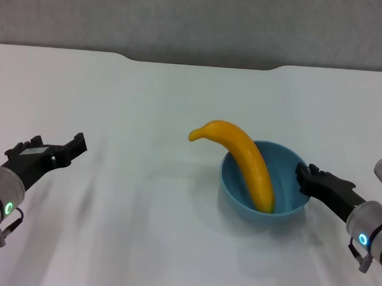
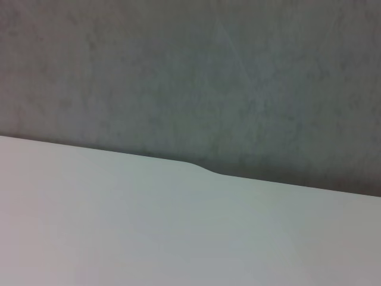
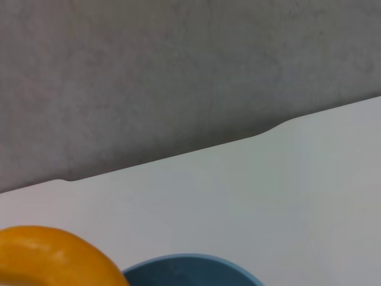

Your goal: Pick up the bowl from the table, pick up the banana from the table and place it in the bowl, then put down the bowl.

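The light-blue bowl (image 1: 239,195) stands on the white table (image 1: 135,101), right of centre. The yellow-orange banana (image 1: 244,160) lies in it, its lower end on the bowl's bottom and its upper end sticking out over the far-left rim. My right gripper (image 1: 302,178) is at the bowl's right rim, its dark fingers just opening to let go of the rim. The right wrist view shows the bowl's rim (image 3: 190,268) and part of the banana (image 3: 53,256). My left gripper (image 1: 57,146) hovers open and empty at the table's left side, well away from the bowl.
The table's far edge has a notch (image 1: 201,63) in front of a grey wall (image 1: 197,21). The left wrist view shows only bare tabletop (image 2: 149,226) and the wall.
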Robot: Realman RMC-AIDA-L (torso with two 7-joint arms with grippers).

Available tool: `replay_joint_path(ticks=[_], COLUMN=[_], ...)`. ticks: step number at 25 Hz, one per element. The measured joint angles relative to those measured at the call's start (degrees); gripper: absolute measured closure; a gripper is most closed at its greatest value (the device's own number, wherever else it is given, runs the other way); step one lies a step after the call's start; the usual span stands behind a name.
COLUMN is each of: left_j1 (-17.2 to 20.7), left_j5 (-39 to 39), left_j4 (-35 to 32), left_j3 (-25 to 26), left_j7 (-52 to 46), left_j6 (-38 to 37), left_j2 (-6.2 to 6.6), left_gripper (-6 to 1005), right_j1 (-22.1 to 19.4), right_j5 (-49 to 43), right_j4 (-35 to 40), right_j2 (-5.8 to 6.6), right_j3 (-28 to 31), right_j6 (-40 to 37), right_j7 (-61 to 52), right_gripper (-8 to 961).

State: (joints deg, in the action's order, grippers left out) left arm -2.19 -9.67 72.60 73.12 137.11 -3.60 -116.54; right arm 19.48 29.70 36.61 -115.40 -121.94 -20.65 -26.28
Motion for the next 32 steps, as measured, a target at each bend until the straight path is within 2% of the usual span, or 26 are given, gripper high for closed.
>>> replay_joint_path(ticks=[1, 4, 9, 13, 20, 25, 28, 32], left_j1=[0.0, 0.0, 0.0, 0.3, 0.7, 1.5, 2.0, 2.6], left_j5=[0.0, 0.0, 0.0, 0.0, 0.0, 0.0, 0.0, 0.0], left_j4=[0.0, 0.0, 0.0, 0.0, -0.1, -0.1, -0.1, 0.2], left_j3=[0.0, 0.0, 0.1, 0.5, 1.1, 2.3, 3.1, 3.8], left_j7=[0.0, 0.0, 0.0, 0.0, 0.0, 0.0, 0.3, 0.7], left_j6=[0.0, 0.0, 0.0, 0.0, 0.0, 0.6, 0.7, 0.7], left_j2=[0.0, 0.0, 0.0, 0.0, 0.0, 0.0, 0.0, 0.0], left_gripper=[104, 104, 104, 104, 104, 104, 104, 105], right_j1=[0.0, 0.0, 0.0, -0.1, -3.9, -6.9, -7.6, -7.3], right_j5=[0.0, 0.0, -0.1, -0.4, -0.6, -0.6, -0.6, -0.7], right_j4=[0.0, 0.0, 0.4, 2.4, 10.6, 16.5, 20.3, 26.4], right_j2=[0.0, 0.0, 0.1, 0.18, 0.27, 0.23, 0.35, 0.41], right_j3=[0.0, 0.0, 0.1, 0.1, 1.1, 3.8, 7.9, 14.8], right_j6=[0.0, 0.0, 0.0, 0.0, 0.1, 1.7, 8.2, 22.5], right_j7=[0.0, 0.0, 0.1, 0.4, 5.1, 14.1, 19.2, 26.8], right_gripper=[819, 732, 673, 552, 329, 329, 329, 329])
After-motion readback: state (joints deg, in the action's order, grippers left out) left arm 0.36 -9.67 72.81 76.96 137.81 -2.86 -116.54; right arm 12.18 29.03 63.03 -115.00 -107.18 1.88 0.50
